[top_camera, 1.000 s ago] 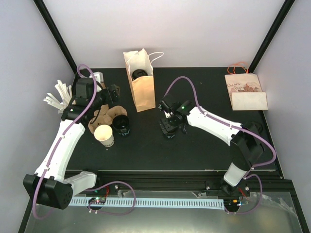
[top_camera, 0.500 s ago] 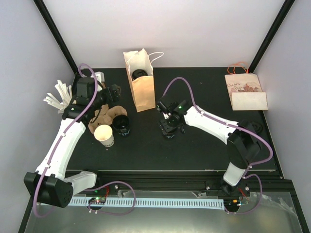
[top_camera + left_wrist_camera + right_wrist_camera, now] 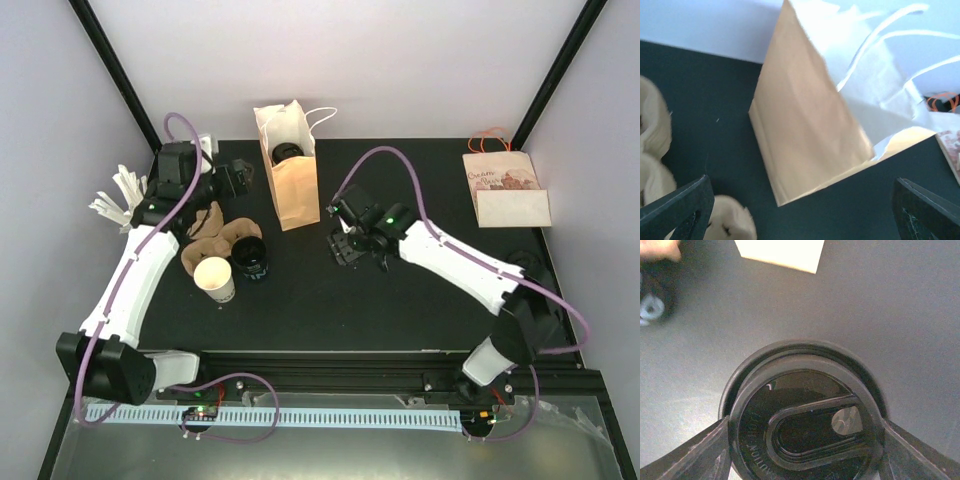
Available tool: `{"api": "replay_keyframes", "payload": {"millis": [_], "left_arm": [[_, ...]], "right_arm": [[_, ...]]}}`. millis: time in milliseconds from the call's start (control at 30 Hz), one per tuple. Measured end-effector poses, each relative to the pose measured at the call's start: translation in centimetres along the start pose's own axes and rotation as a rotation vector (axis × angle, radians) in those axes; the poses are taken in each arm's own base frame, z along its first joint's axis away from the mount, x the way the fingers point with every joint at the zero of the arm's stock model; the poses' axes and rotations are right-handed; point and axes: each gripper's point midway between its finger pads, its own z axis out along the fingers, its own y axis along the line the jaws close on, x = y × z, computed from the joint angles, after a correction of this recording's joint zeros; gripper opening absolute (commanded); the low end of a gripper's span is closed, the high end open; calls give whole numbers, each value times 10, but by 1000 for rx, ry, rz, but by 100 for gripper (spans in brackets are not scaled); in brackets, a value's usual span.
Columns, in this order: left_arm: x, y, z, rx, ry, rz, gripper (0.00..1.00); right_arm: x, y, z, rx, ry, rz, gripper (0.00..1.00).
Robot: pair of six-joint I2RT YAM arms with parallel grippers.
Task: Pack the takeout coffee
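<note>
My right tool (image 3: pixel 347 248) straddles the lidded coffee cup (image 3: pixel 790 395) on the desk (image 3: pixel 300 310), fingers (image 3: pixel 700 450) close on both sides of its lid; gripped or not, I cannot tell. The paper bag (image 3: pixel 290 190) stands near, back-left. My left tool (image 3: pixel 236 178) gapes empty, facing that bag.

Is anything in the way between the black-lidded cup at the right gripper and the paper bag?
Nothing visible does: only dark table lies between the lidded cup and the paper bag. Another cup already sits inside the bag.
</note>
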Motion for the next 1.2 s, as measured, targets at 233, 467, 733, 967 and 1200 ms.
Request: {"api": "replay_keyframes", "payload": {"millis": [233, 467, 733, 967, 1200], "left_arm": [[-41, -34, 41, 159, -27, 12, 95], [-82, -63, 90, 266, -29, 35, 87], [-95, -77, 114, 251, 9, 37, 77], [-56, -56, 129, 122, 156, 5, 74], [-37, -55, 126, 124, 235, -6, 99]], "right_arm": [[-58, -12, -64, 30, -309, 3, 70], [-87, -18, -105, 31, -486, 20, 65], [-93, -18, -170, -67, -663, 100, 64], [-95, -15, -187, -104, -686, 109, 64], [-95, -19, -201, -98, -681, 113, 64]]}}
